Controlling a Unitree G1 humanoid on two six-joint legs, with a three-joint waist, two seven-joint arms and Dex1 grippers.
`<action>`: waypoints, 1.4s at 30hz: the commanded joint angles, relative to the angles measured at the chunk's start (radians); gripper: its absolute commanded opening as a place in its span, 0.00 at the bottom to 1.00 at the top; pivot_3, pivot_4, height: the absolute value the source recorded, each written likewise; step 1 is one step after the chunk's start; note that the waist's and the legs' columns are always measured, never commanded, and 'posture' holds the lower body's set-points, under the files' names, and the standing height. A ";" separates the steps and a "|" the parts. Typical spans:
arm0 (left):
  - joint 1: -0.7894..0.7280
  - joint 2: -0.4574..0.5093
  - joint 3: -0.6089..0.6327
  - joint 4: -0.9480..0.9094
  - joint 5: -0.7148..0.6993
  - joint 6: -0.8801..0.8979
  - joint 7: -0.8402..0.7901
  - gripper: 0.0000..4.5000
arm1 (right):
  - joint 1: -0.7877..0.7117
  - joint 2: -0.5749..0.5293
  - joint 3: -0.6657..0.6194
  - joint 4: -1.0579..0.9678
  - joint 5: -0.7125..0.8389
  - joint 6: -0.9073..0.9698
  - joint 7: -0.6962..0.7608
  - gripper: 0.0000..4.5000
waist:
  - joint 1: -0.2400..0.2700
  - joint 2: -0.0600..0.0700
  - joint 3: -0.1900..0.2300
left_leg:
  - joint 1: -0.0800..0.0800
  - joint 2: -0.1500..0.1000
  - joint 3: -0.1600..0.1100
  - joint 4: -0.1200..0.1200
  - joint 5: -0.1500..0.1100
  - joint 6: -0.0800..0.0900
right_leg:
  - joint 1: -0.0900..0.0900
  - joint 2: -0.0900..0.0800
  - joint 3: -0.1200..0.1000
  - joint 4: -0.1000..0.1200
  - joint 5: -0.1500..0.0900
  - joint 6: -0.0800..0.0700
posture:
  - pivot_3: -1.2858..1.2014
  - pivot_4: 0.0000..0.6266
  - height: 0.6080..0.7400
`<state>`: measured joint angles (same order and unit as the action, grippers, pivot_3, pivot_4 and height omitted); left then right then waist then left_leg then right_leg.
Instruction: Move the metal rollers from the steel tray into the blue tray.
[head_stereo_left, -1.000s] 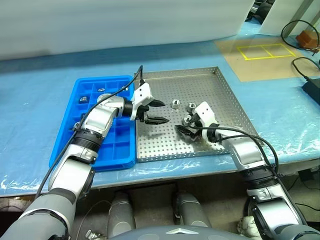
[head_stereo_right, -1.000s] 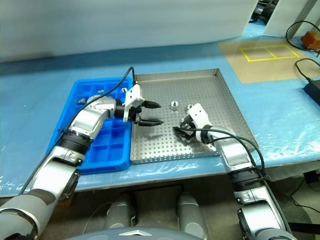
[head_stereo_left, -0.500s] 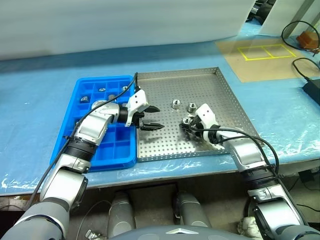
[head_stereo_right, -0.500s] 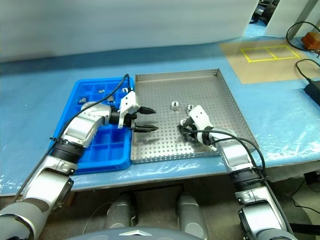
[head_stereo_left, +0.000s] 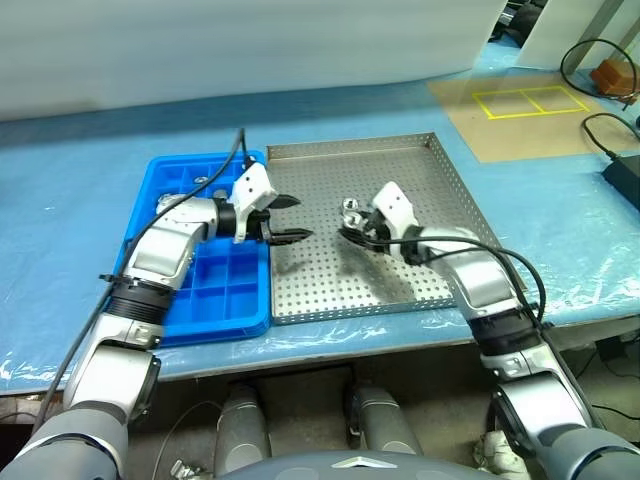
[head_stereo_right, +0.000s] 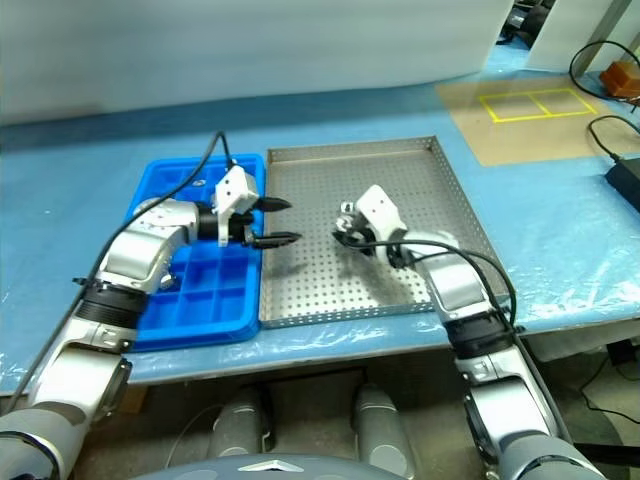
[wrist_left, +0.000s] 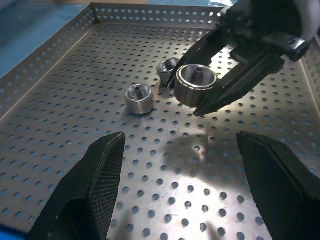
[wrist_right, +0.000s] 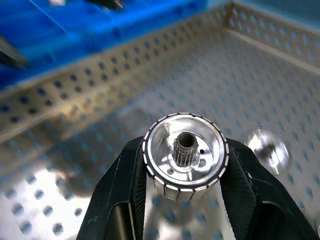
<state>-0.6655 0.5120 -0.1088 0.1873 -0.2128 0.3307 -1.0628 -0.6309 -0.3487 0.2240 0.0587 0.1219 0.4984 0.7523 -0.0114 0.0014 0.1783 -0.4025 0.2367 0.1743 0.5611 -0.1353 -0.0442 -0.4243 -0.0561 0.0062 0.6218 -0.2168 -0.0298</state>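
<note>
My right gripper is shut on one metal roller, a shiny ribbed ring with a splined hub, and holds it above the middle of the steel tray. Two more metal rollers lie on the perforated floor just behind it. My left gripper stands open and empty over the steel tray's left edge, next to the blue tray, and its tips point at the held roller. In the left wrist view the right gripper hangs ahead of my open left fingers.
The two trays sit side by side on a table covered in blue film. A brown board with a yellow taped rectangle lies at the back right. Black cables run along the right edge. A white panel stands behind the table.
The right gripper shut on a roller and lifted it up and to the left off the tray floor. The left gripper, still open, drew back left toward the blue tray.
</note>
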 joint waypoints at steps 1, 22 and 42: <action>0.029 0.048 0.070 -0.082 -0.023 0.026 0.040 0.83 | -0.080 0.058 0.043 0.021 0.013 -0.051 0.046 0.38 | 0.008 0.000 0.000 | 0.000 0.000 0.000 -0.001 0.000 0.000 | 0.000 0.000 -0.001 0.000 -0.001 -0.001 | 0.47 0.24 1.00; 0.328 0.218 0.283 -0.392 -0.106 0.202 0.216 0.83 | -0.197 0.229 0.125 0.263 0.025 -0.134 0.244 0.38 | 0.111 -0.001 0.000 | -0.002 0.001 -0.002 -0.005 0.003 -0.005 | -0.002 -0.001 -0.006 0.001 -0.002 -0.002 | 0.57 0.24 1.00; 0.234 0.188 0.183 -0.341 -0.109 0.200 0.209 0.83 | -0.156 0.169 0.090 0.206 0.021 -0.088 0.226 0.78 | 0.110 -0.001 0.000 | -0.002 0.000 -0.002 -0.011 0.007 -0.013 | -0.005 -0.001 -0.006 0.001 -0.002 -0.003 | 0.52 0.24 1.00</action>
<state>-0.4057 0.7049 0.0846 -0.1558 -0.3143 0.5514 -0.8449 -0.7901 -0.1647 0.3510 0.3255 0.1364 0.4179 0.9838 0.0989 0.0007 0.1786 -0.4049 0.2369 0.1724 0.5502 -0.1278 -0.0569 -0.4290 -0.0569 0.0005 0.6228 -0.2188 -0.0324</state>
